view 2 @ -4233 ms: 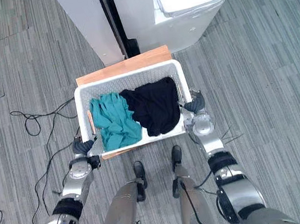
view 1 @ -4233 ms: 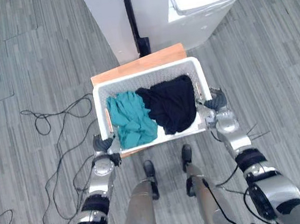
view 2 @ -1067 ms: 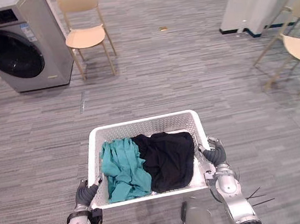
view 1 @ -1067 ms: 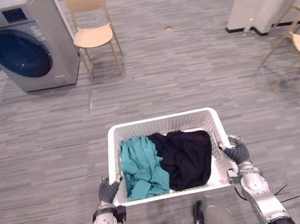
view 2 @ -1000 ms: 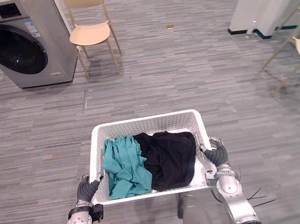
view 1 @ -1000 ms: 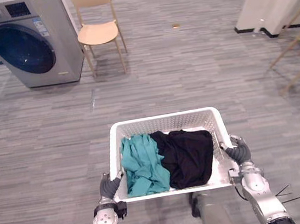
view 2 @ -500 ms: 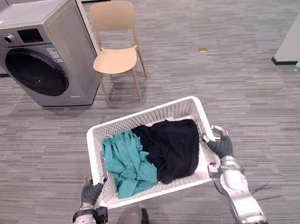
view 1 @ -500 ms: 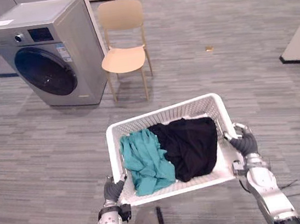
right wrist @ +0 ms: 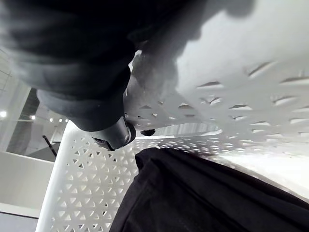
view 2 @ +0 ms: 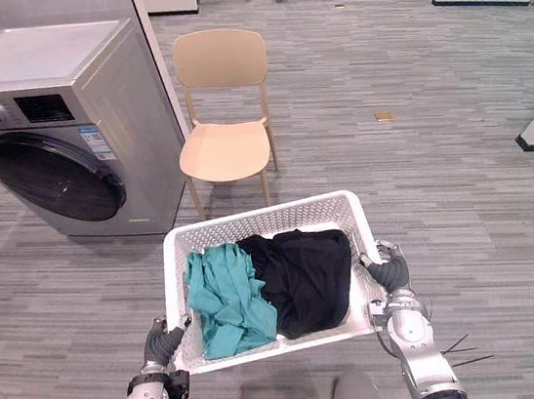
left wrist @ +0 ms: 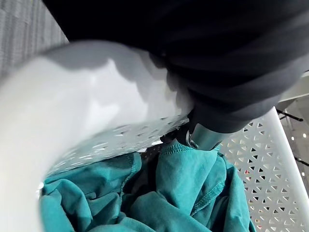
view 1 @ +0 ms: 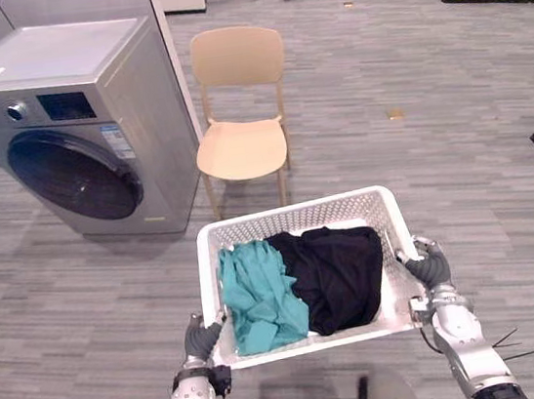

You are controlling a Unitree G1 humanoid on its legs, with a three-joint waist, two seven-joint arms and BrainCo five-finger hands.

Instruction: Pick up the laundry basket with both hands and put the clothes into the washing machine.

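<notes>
**Basket carried in both hands, washing machine ahead to the left**

Only the fingertips of each hand are hidden behind the laundry basket. From the head, the left hand shows as a dark shape pressed to the basket's left side near its front corner. The right hand sits at the rim on the right side. The fingertips disappear behind or over the white plastic.

The wrist views fill that gap. In the left wrist view, one silver finger hooks over the rim and down inside the basket, just above the teal garment. In the right wrist view, a finger curls over the opposite rim beside the black garment. Both hands are therefore closed round the basket's rim, though the dark covers block the rest of each grip.

The eye views show the room. The basket is held off the floor in front of the robot. The teal garment fills its left half and the black garment its right, and the two touch in the middle. What lies beneath them cannot be seen.

The washing machine stands ahead to the left, and its round door looks closed. A pale wooden chair stands just beside it, directly beyond the basket's far wall.
</notes>
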